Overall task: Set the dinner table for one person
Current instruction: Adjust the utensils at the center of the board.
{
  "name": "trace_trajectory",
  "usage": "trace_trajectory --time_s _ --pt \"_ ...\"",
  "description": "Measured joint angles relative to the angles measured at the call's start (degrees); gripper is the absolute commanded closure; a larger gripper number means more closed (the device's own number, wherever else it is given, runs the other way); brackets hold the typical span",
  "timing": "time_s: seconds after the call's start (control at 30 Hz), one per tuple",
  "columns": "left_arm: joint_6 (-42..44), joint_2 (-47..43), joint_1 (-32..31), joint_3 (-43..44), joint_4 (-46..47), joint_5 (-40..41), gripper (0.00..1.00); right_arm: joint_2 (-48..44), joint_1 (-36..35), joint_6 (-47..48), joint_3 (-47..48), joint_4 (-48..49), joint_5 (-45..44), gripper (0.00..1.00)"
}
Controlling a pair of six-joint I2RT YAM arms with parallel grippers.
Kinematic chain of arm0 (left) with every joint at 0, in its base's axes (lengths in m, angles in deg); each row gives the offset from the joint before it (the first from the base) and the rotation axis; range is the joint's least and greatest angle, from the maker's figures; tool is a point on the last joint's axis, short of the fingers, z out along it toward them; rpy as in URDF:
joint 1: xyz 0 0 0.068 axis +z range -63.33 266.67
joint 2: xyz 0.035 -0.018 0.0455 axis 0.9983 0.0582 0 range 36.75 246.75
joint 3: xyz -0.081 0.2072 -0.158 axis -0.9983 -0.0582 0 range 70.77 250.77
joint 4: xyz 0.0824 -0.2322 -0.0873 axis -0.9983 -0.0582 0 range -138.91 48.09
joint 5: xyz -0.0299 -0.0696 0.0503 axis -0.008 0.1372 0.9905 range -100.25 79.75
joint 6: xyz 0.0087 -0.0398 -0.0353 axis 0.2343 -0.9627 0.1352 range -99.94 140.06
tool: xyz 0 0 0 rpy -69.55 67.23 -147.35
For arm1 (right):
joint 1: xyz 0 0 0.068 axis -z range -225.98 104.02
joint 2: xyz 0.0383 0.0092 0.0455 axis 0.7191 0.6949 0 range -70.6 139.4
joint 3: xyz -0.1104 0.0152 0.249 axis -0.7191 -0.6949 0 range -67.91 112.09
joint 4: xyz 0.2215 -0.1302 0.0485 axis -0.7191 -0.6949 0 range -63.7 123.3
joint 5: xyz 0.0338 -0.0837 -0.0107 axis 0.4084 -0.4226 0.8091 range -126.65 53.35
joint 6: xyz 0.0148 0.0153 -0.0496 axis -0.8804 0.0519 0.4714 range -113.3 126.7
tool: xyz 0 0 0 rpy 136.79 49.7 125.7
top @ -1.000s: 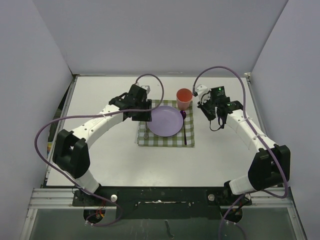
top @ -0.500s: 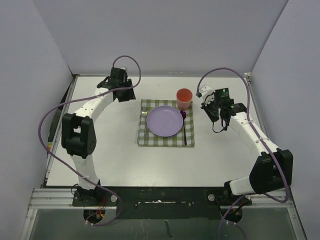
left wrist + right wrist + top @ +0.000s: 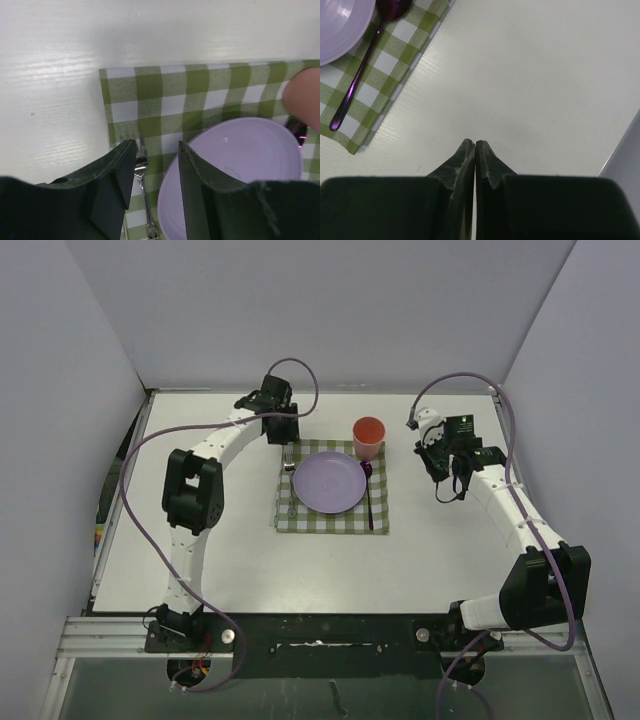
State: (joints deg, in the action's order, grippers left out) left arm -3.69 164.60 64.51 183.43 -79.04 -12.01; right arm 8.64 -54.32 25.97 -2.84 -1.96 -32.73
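Overhead, the left tool [image 3: 156, 149], on its outstretched arm, hung half spread above a fork [image 3: 142, 176] on the cloth [image 3: 150, 90], seemingly not gripping. The right tool [image 3: 475, 144] hung pressed together over the white worktop [image 3: 200, 530] beneath both arms.

left end effector [image 3: 155, 150]: jaws parted, hovering over cloth's left part | fork [image 3: 143, 195]: flat on green-and-white checked cloth [image 3: 165, 95], seen in the gap, just left of plate | purple plate [image 3: 235, 165]: on cloth | orange cup [image 3: 306, 95]: right edge, cut off | white surface [image 3: 60, 60]: left of and beyond cloth
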Motion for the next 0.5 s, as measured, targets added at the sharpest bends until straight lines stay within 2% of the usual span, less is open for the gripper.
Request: trace_trajectory --time_s 0.17,0.27,0.5 --pt "-0.1 0.0 0.3 -7.3 0.2 1.1 0.62 0.0 0.0 0.0 -0.2 0.0 0.5 1.00" --pt "-0.3 0.0 0.6 -9.8 0.1 1.4 0.71 0.0 0.0 0.0 -0.3 0.0 0.9 1.00" --pt "-0.4 0.0 0.8 -9.7 1.2 1.3 0.68 -0.2 0.3 0.0 -0.9 0.0 1.4 1.00"
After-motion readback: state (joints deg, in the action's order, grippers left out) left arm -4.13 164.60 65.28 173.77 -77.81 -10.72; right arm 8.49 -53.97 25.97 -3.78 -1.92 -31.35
